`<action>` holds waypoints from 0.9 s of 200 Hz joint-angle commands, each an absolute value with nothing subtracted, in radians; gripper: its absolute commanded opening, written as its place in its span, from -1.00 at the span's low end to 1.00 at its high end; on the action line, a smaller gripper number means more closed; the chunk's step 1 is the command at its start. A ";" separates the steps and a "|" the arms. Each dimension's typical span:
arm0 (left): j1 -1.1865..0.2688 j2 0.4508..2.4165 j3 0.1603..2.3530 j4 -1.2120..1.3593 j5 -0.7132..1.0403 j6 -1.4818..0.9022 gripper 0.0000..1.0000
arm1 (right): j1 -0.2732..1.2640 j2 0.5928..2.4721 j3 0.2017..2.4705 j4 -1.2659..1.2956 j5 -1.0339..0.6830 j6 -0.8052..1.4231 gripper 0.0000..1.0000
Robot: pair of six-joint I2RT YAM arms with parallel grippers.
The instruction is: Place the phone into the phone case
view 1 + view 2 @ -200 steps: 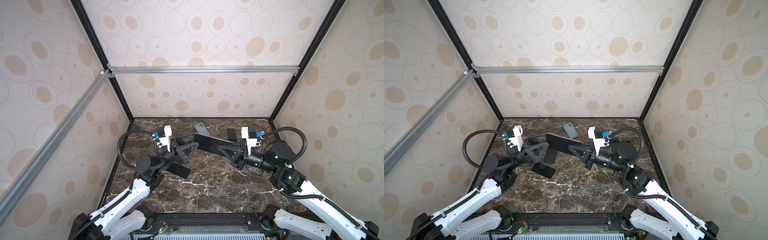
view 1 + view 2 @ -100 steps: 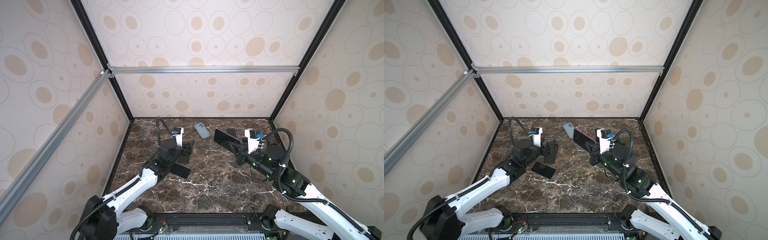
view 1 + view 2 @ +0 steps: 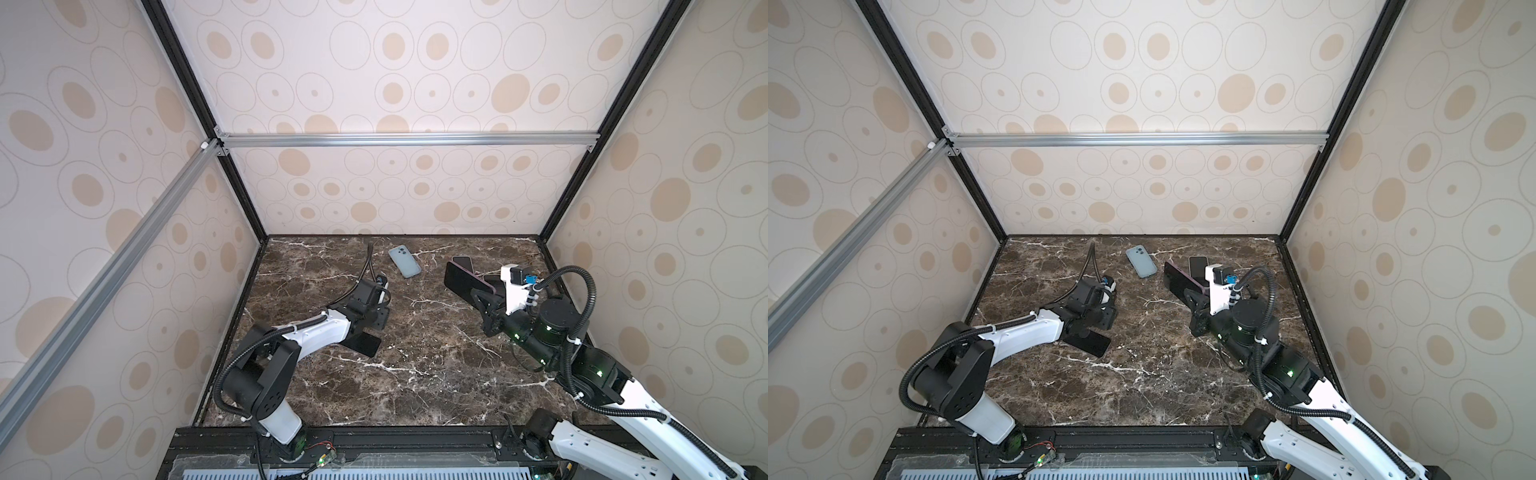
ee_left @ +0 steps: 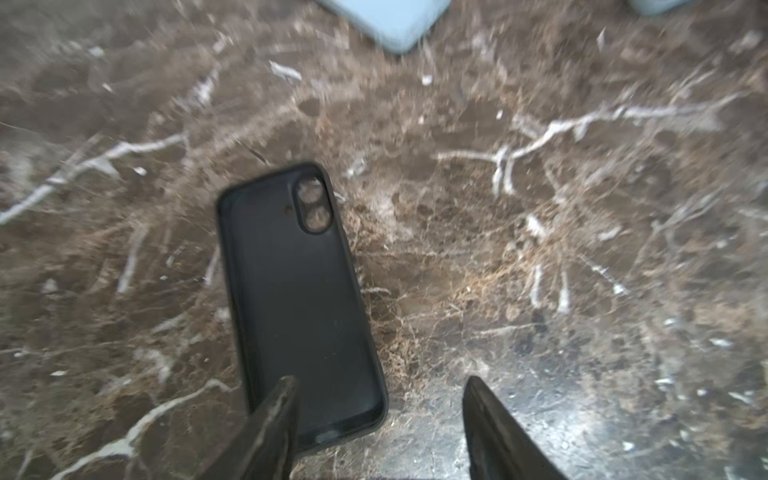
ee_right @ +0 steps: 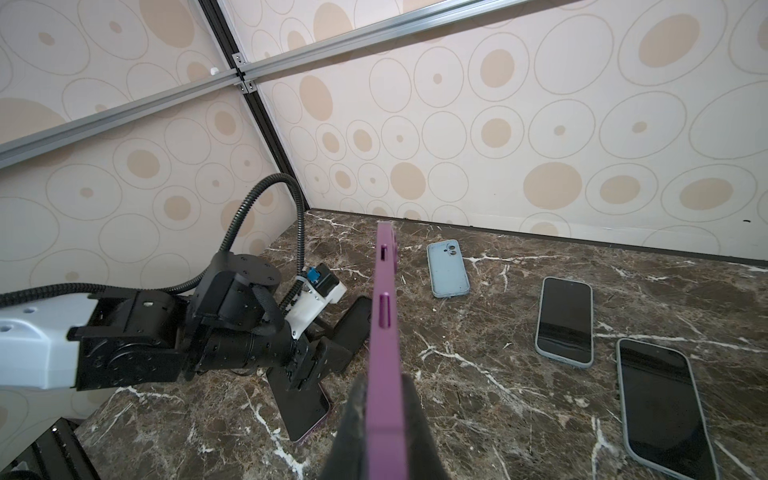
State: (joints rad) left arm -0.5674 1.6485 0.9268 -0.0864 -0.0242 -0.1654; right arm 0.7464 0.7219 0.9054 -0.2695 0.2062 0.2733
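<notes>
One purple case (image 5: 384, 307) sits clamped in the right tool (image 5: 383, 386). The left tool (image 4: 379, 382) hangs open over a black case (image 4: 291, 299).

Cream walls (image 3: 415, 54) printed with tan ovals and thin rings enclosed the cell. Black corner posts (image 3: 183, 70) and aluminium rails (image 3: 415, 138) framed them. Dark brown marble floor (image 3: 415, 374), white veins. Even light.

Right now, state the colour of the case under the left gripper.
Black phone case, clearest in left wrist view.
</notes>
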 commanded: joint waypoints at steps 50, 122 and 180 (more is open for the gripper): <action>-0.561 1.789 1.034 -0.251 0.016 -0.126 -0.07 | 0.745 0.645 0.856 -0.247 0.248 0.268 -1.00; -0.573 1.823 1.086 -0.270 0.244 -0.248 -0.32 | 0.746 0.629 0.842 -0.252 0.268 0.265 -1.00; -0.655 1.904 1.101 0.003 0.533 -0.530 -0.09 | 0.746 0.639 0.853 -0.247 0.274 0.258 -1.00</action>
State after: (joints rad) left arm -0.6094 1.8519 1.0603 -0.1501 0.3614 -0.3721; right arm 0.7464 0.6453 0.8410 -0.2958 0.2562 0.2707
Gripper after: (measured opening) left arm 0.453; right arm 0.097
